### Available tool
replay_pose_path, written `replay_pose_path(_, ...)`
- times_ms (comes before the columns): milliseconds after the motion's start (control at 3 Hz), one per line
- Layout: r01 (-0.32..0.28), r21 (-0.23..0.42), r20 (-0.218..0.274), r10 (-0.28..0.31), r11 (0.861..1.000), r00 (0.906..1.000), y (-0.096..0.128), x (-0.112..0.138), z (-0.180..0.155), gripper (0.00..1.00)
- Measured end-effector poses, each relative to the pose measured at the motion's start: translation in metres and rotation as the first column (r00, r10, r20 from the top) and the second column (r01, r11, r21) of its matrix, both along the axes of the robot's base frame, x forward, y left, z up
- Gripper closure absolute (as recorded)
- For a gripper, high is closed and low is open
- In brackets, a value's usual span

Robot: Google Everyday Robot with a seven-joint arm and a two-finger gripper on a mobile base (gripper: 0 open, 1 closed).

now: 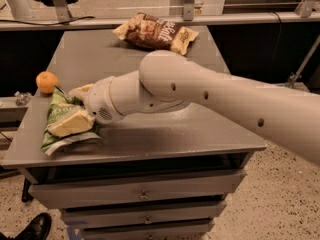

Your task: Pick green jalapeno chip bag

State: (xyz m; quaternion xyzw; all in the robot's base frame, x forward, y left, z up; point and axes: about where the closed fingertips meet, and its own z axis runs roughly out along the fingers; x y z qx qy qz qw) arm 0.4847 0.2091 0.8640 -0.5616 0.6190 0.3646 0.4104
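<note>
Your light is warm and dim, from above. Soft glare streaks the counter (200, 134), and the hand (64, 111) at its left edge shadows the green jalapeno chip bag (56, 105).

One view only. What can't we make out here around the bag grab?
- Camera view: tool lies over the green jalapeno chip bag at the table's left edge, hiding the bag's middle.
- Bag lettering: too blurred to read.
- Arm hides the tabletop behind it; the right edge cuts the arm off.
</note>
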Motion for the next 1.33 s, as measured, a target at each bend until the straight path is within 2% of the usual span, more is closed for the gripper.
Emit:
replay_pose_path(667,0.013,0.004,0.021,-0.013,1.000,0.9997,-0.002,0.007,0.002,0.87)
replay_pose_path(1000,0.057,0.033,0.054,-0.059,0.998,0.9968,-0.017,0.026,0.015,1.00)
replay_pose_path(1333,0.120,0.098,0.099,-0.130,0.988,0.9866,-0.042,0.051,0.040,1.00)
